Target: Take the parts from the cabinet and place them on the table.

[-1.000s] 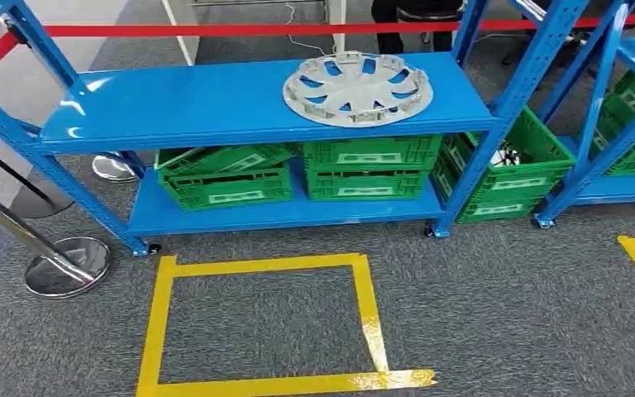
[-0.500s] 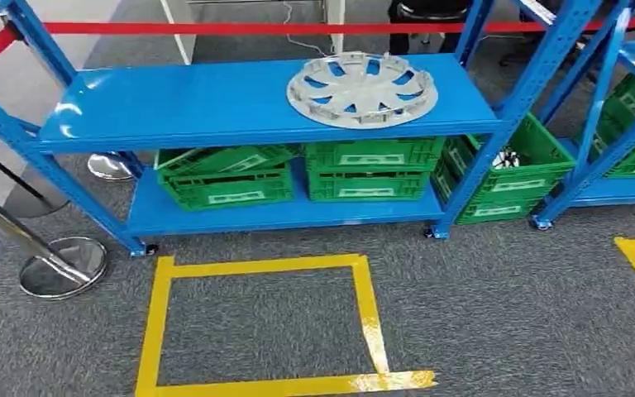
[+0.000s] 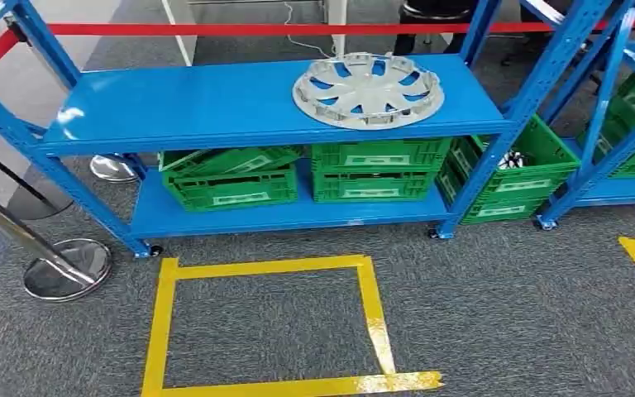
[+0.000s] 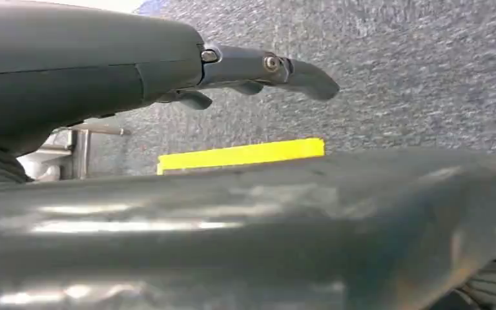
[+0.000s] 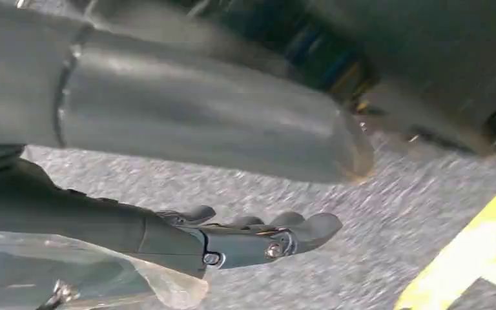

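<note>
A silver-grey wheel cover (image 3: 368, 89) lies flat on the right half of the top board of the blue shelf rack (image 3: 190, 103). In the left wrist view my left hand (image 4: 245, 74) hangs over grey carpet, its fingers stretched out and holding nothing. My right hand (image 5: 252, 239) in the right wrist view also hangs above the carpet, fingers extended and apart, with nothing in them. Both hands are far from the wheel cover.
Green crates (image 3: 231, 182) (image 3: 378, 169) sit on the rack's lower board, another green crate (image 3: 508, 178) stands at the right. A yellow tape square (image 3: 269, 322) marks the carpet before the rack. A chrome stanchion base (image 3: 66, 266) and red barrier belt (image 3: 240, 29) stand left and behind.
The whole picture has shifted slightly: the camera moved, so rack and wheel cover sit a little further right and lower. Nothing on the rack was moved.
</note>
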{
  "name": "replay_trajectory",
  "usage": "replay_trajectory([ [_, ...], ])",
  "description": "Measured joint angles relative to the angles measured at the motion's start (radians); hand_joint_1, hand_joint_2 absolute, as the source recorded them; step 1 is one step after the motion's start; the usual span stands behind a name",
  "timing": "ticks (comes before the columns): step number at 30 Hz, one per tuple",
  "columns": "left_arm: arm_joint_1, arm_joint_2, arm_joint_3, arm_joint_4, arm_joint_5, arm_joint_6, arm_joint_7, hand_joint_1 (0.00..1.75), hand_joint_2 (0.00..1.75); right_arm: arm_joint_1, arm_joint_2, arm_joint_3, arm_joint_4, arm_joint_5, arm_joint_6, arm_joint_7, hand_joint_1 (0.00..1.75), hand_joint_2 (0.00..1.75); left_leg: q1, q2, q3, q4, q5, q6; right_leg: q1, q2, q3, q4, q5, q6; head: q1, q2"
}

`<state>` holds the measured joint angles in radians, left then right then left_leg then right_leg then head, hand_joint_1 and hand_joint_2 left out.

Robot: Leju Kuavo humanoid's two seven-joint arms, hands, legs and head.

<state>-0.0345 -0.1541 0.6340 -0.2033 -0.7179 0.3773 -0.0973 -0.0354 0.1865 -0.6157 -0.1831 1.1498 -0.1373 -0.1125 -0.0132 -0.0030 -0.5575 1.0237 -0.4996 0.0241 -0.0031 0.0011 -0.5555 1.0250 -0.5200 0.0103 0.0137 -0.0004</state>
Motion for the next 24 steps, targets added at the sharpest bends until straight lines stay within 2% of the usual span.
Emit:
replay_trajectory([
  [1,0.000,0.000,0.000,0.000,0.000,0.002,0.000,0.00,0.00,0.001,0.000,0.000,0.000,0.001,0.000,0.006,0.00,0.00,-0.001,0.000,0.002,-0.001,-0.001,-0.004,-0.001,0.000,0.001,-0.006,0.003,-0.004,0.000,0.000],
  [2,0.000,0.001,0.000,0.000,0.000,0.004,0.000,0.00,0.00,0.001,0.003,0.000,0.000,0.002,0.000,0.011,0.00,0.00,0.002,-0.001,0.001,0.007,-0.011,-0.010,-0.011,-0.004,0.008,-0.015,0.008,-0.010,0.001,0.000],
  [3,0.000,0.001,0.000,0.000,0.000,0.006,0.000,0.00,0.00,0.000,0.003,-0.001,0.000,0.004,0.000,0.014,0.00,0.00,0.002,0.000,-0.011,0.037,-0.035,-0.019,-0.011,-0.003,0.011,-0.018,0.009,-0.013,-0.006,0.000],
  [5,0.000,0.001,0.000,0.000,-0.001,0.007,0.000,0.00,0.00,-0.002,0.003,-0.001,0.000,0.008,0.002,0.017,0.00,0.00,0.012,0.000,-0.075,0.181,-0.112,-0.032,-0.012,-0.006,0.011,-0.018,0.008,-0.017,-0.009,0.000],
  [6,0.000,0.001,0.001,0.000,-0.001,0.007,0.000,0.00,0.00,-0.001,0.003,-0.001,0.000,0.009,0.003,0.020,0.00,0.00,0.016,0.000,-0.109,0.255,-0.141,-0.037,-0.012,-0.008,0.011,-0.018,0.007,-0.017,-0.008,0.000],
  [7,0.001,0.001,0.001,0.000,-0.002,0.006,0.000,0.00,0.00,0.000,0.003,-0.001,0.000,0.009,0.006,0.024,0.00,0.00,0.020,0.000,-0.130,0.299,-0.149,-0.041,-0.012,-0.008,0.011,-0.018,0.007,-0.017,-0.008,0.000],
  [8,0.003,0.001,0.001,0.000,-0.002,0.007,0.000,0.00,0.00,0.001,0.003,-0.001,0.000,0.010,0.008,0.026,0.00,0.00,0.024,0.000,-0.126,0.292,-0.130,-0.043,-0.013,-0.007,0.013,-0.018,0.007,-0.017,-0.008,0.000],
  [9,0.003,0.002,0.001,0.000,-0.002,0.006,0.000,0.00,0.00,0.001,0.003,-0.001,0.000,0.010,0.010,0.028,0.00,0.00,0.027,0.000,-0.102,0.241,-0.091,-0.046,-0.015,-0.006,0.015,-0.018,0.006,-0.015,-0.008,0.000],
  [11,0.002,0.003,0.001,0.000,-0.003,0.007,0.000,0.00,0.00,0.000,0.003,-0.001,0.000,0.010,0.011,0.029,0.00,0.00,0.032,0.000,-0.021,0.070,0.001,-0.048,-0.019,-0.004,0.023,-0.018,0.002,-0.009,-0.008,0.000],
  [12,0.002,0.003,0.001,0.000,-0.003,0.006,0.000,0.00,0.00,0.001,0.003,-0.001,0.000,0.010,0.011,0.029,0.00,0.00,0.032,0.000,0.009,0.012,0.004,-0.049,-0.018,-0.004,0.025,-0.018,-0.001,-0.002,-0.008,0.000],
  [13,0.000,0.003,0.001,0.000,-0.003,0.006,0.000,0.00,0.00,-0.001,0.003,-0.001,0.000,0.010,0.012,0.029,0.00,0.00,0.025,-0.002,0.015,-0.010,-0.003,-0.042,-0.013,-0.002,0.022,-0.012,-0.003,0.007,-0.011,0.000],
  [16,0.002,0.005,0.001,0.000,-0.006,0.006,0.000,0.00,0.00,-0.002,0.003,-0.002,0.000,0.010,0.017,0.032,0.00,0.00,0.019,-0.001,0.007,-0.002,-0.003,-0.024,-0.017,-0.003,0.022,-0.023,0.005,0.024,-0.009,0.000],
  [17,0.002,0.005,0.001,0.000,-0.008,0.006,0.000,0.00,0.00,-0.003,0.003,-0.002,0.000,0.011,0.019,0.034,0.00,0.00,0.025,-0.001,0.010,-0.014,0.005,-0.012,-0.019,-0.003,0.020,-0.021,-0.001,0.029,-0.011,0.000],
  [18,0.002,0.005,0.002,0.000,-0.009,0.006,-0.001,0.00,0.00,-0.003,0.003,-0.002,0.000,0.011,0.020,0.038,0.00,0.00,0.026,0.000,0.012,-0.016,0.007,-0.007,-0.020,-0.003,0.008,-0.005,-0.016,0.031,-0.007,0.000],
  [19,0.000,0.005,0.002,0.000,-0.010,0.006,-0.003,0.00,0.00,-0.003,0.003,-0.002,0.000,0.012,0.020,0.040,0.00,0.00,0.025,0.001,0.009,-0.016,0.007,0.001,-0.018,-0.003,-0.019,0.053,-0.052,0.031,-0.003,0.000],
  [21,-0.001,0.004,0.002,0.000,-0.011,0.006,-0.003,0.00,0.00,-0.002,0.003,-0.002,0.000,0.013,0.022,0.044,0.00,0.00,0.021,0.001,0.008,-0.016,0.006,0.006,-0.017,-0.003,-0.099,0.222,-0.126,0.033,-0.003,0.000],
  [22,0.000,0.004,0.002,0.000,-0.011,0.006,-0.002,0.00,0.00,-0.001,0.003,-0.002,0.000,0.013,0.023,0.047,0.00,0.00,0.019,0.002,0.008,-0.015,0.005,0.007,-0.016,-0.003,-0.129,0.279,-0.143,0.033,-0.003,0.000],
  [23,0.000,0.004,0.002,0.000,-0.012,0.006,-0.002,0.00,0.00,0.001,0.003,-0.002,0.000,0.013,0.027,0.050,0.00,0.00,0.016,0.002,0.009,-0.015,0.005,0.008,-0.016,-0.003,-0.144,0.304,-0.137,0.031,-0.003,0.000],
  [24,0.000,0.004,0.002,0.000,-0.012,0.006,0.000,0.00,0.00,0.001,0.003,-0.003,0.000,0.013,0.029,0.054,0.00,0.00,0.015,0.001,0.011,-0.015,0.005,0.009,-0.015,-0.003,-0.130,0.273,-0.105,0.028,-0.003,0.000],
])
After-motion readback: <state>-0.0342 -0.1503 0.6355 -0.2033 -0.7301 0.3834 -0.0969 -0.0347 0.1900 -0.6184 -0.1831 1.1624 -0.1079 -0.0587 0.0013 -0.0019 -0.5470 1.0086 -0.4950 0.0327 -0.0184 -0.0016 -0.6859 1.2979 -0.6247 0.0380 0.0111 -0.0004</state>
